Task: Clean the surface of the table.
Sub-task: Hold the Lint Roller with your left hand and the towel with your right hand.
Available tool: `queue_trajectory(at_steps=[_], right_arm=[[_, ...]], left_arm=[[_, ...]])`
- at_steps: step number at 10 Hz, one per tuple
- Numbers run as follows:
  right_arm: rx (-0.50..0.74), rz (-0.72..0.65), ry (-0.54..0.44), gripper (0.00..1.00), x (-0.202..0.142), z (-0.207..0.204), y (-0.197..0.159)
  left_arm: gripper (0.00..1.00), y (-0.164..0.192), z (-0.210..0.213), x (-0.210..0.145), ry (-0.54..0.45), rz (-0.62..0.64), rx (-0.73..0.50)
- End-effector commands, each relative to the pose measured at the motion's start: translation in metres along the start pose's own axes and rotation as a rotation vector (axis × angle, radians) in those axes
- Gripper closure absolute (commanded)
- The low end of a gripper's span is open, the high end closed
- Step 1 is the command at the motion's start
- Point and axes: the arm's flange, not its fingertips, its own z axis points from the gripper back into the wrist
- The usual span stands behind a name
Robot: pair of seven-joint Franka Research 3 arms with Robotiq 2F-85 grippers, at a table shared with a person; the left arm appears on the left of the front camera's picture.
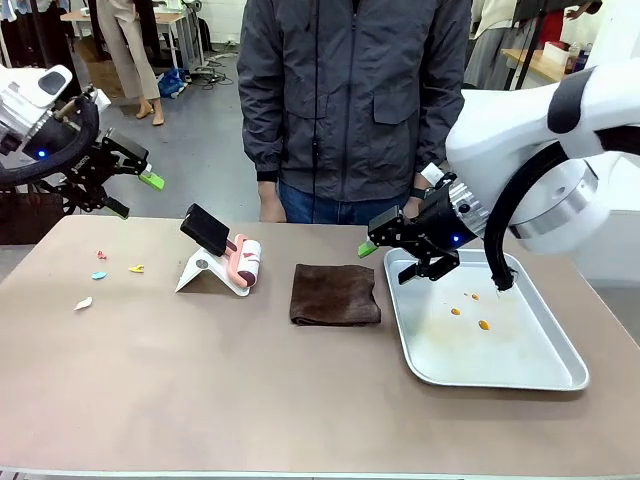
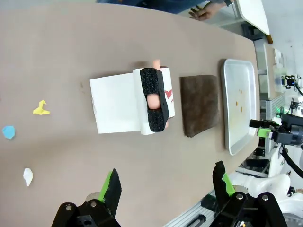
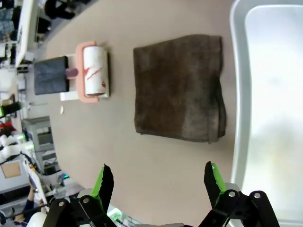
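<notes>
Nothing held; light scraps could scatter.
The table (image 1: 300, 400) fills the lower frame. Your left gripper (image 1: 135, 196) and right gripper (image 1: 385, 262) hover with fingers spread. Sweep the cloth (image 1: 335, 294) carelessly and the paper scraps (image 1: 100, 274) at middle left may fly off the edge.

Bright, even indoor light from overhead. Matte desk (image 1: 300, 400) evenly lit; soft faint shadows beside cloth (image 1: 335, 293) and under white stand (image 1: 205, 272). In right wrist view tray (image 3: 238, 118) washed out to white glare; dull sheen in front view. Front view sharp. Wrist views wide-angle, desk edges bowed, far background soft.
</notes>
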Motion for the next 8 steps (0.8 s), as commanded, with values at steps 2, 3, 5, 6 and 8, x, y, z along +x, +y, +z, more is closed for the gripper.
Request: queue_trajectory(at_steps=[2,3,5,6,8], right_arm=[[0.000,0.017,-0.002,0.00,-0.006,0.003,-0.001],[0.002,0.007,0.002,0.00,-0.002,0.000,0.002],[-0.096,0.066,0.062,0.00,0.026,-0.021,0.024],[-0.157,0.015,0.036,0.00,0.040,-0.028,0.026],[-0.233,-0.001,0.094,0.00,0.060,-0.049,0.033]], left_arm=[[0.00,-0.001,0.002,-0.004,-0.007,-0.001,0.004],[0.00,0.000,0.001,0.000,-0.001,-0.001,0.000],[0.00,-0.008,-0.011,0.036,0.068,0.062,0.023],[0.00,-0.009,-0.019,0.048,0.102,0.062,0.024],[0.00,-0.008,-0.037,0.064,0.128,0.090,0.041]])
